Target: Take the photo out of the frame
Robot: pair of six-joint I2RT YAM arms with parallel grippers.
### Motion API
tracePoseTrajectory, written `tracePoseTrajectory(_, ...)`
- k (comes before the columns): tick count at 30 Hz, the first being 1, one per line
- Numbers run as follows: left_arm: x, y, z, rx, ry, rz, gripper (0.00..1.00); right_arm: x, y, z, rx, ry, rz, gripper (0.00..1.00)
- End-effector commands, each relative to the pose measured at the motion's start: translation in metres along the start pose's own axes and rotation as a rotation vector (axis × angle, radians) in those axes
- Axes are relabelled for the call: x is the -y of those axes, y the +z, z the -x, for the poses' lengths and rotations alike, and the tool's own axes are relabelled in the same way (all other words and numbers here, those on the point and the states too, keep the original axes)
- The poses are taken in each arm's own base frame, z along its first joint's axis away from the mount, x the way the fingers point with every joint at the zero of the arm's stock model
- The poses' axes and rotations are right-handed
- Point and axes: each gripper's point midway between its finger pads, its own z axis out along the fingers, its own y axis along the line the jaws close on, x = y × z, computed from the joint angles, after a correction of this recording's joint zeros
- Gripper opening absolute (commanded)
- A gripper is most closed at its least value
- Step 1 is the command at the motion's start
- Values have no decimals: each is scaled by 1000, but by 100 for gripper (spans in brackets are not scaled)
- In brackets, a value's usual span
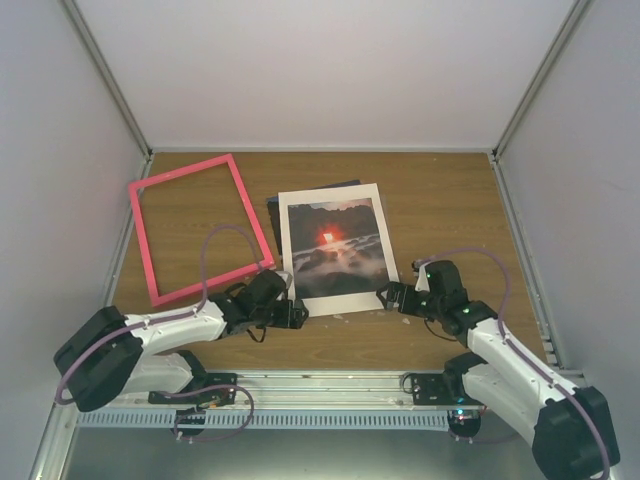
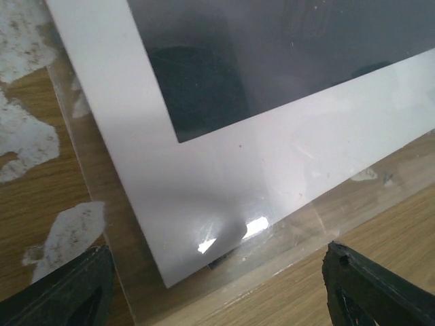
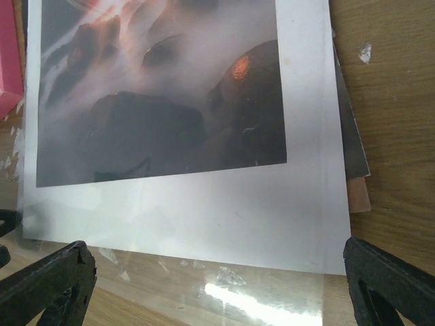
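The pink-red frame [image 1: 200,228] lies empty on the table at the left, its edge also showing in the right wrist view [image 3: 8,54]. The seascape photo [image 1: 333,240] lies beside it at centre, under a white mat board [image 1: 345,295] and a clear pane [image 3: 238,292]. My left gripper [image 1: 295,312] is open at the mat's near left corner [image 2: 177,265], its fingers [image 2: 81,288] wide apart on either side. My right gripper [image 1: 390,298] is open at the near right corner, and the photo [image 3: 163,88] fills its view above the mat [image 3: 204,217].
A dark sheet [image 1: 275,205] and a brown backing board [image 3: 358,193] stick out from under the mat. The wooden table [image 1: 450,210] is walled by white panels on three sides. A metal rail runs along the near edge.
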Motion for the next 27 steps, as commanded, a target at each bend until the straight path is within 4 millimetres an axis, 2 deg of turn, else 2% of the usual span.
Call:
tracePoseTrajectory(1, 26, 0, 15, 40, 11, -72, 84, -12, -5, 10, 27, -24, 48, 100)
tracePoseTrajectory(3, 30, 2, 15, 35, 20, -76, 84, -8, -4, 12, 35, -16, 27, 100)
tracePoseTrajectory(7, 30, 3, 16, 35, 26, -60, 84, 20, -3, 14, 60, 24, -126, 100)
tracePoseTrajectory(10, 27, 2, 15, 40, 23, -51, 84, 24, 3, 10, 43, 24, -133, 100)
tracePoseTrajectory(17, 24, 6, 13, 32, 22, -41, 84, 19, 18, 4, 1, 10, -81, 100)
tracePoseTrajectory(27, 26, 11, 12, 20, 19, -50, 84, -5, 22, -10, -72, 11, 73, 100)
